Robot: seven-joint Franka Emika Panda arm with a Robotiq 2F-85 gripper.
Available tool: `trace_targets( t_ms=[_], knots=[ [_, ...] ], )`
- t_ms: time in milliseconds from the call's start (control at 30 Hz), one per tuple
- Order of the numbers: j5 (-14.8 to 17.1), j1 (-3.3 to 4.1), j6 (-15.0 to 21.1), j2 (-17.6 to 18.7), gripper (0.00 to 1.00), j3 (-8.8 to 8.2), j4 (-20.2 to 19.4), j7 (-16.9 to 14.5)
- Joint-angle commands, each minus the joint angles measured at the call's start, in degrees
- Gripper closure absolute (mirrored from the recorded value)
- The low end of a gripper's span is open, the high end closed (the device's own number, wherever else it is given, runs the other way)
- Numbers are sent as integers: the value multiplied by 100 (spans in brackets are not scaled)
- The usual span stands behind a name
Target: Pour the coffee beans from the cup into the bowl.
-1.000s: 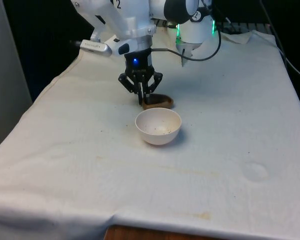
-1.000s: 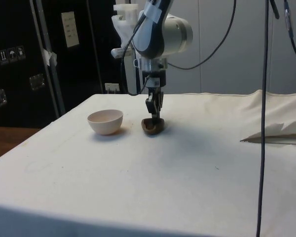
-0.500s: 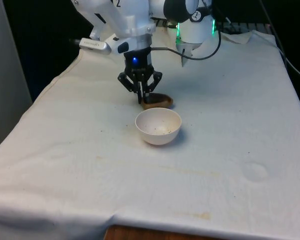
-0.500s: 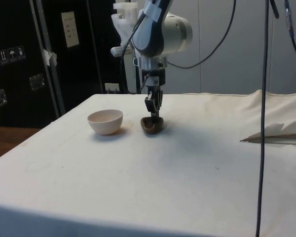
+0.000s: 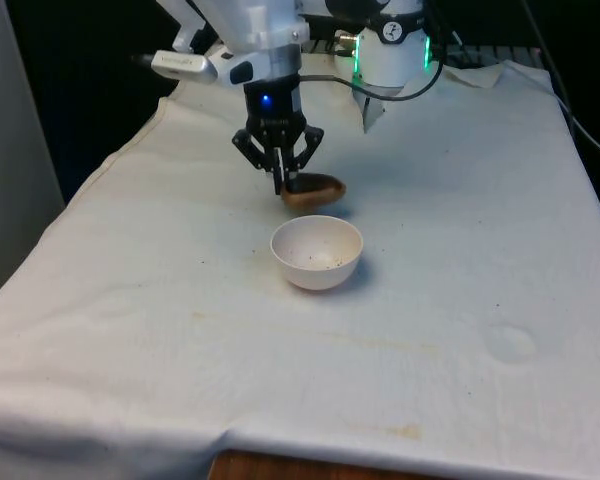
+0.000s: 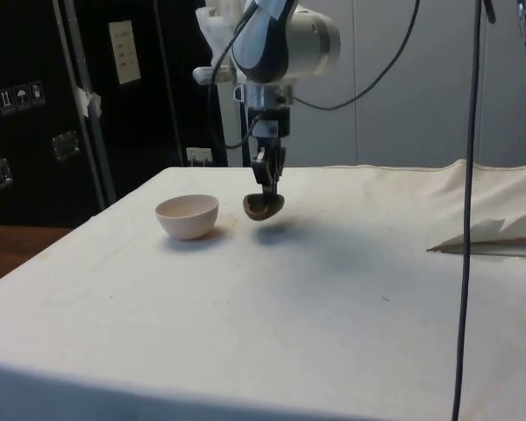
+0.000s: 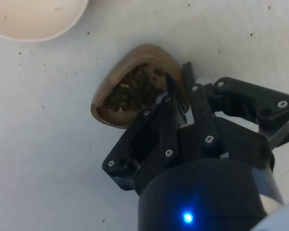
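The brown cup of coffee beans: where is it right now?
In the side view the cup hangs off the cloth, gripped by the pincer at its rim, just beside the white bowl.

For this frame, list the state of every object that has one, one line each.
Brown wooden cup: lifted off the cloth, upright, holding coffee beans, pinched at its rim.
White round bowl: on the cloth, upright, nearly empty, a few dark specks inside.
Black two-finger hand: shut on the cup's rim.
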Motion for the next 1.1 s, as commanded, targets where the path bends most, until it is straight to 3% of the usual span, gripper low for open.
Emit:
trace_targets(
  t_ms=[0,200,233,267,467,567,600,633,700,833,867,900,1067],
  knots=[
    [-109,52,-63,-23,100,-74,11,120],
    [-149,57,-183,-160,100,-92,80,235],
    [-34,0,-143,-149,100,-17,86,126],
    [-149,57,-206,-178,100,-92,92,252],
    [-201,80,-344,-338,100,-126,166,372],
    [-264,86,-424,-447,100,-126,195,476],
    [-120,34,-350,-384,100,-57,183,327],
    [-264,86,-424,-447,100,-126,195,476],
    [-298,97,-481,-527,100,-132,212,533],
    [-390,97,-567,-682,100,-126,229,653],
    [-264,52,-521,-659,100,-63,229,533],
    [-418,97,-590,-716,100,-126,235,688],
    [-567,92,-693,-877,100,-120,246,837]
  ],
)
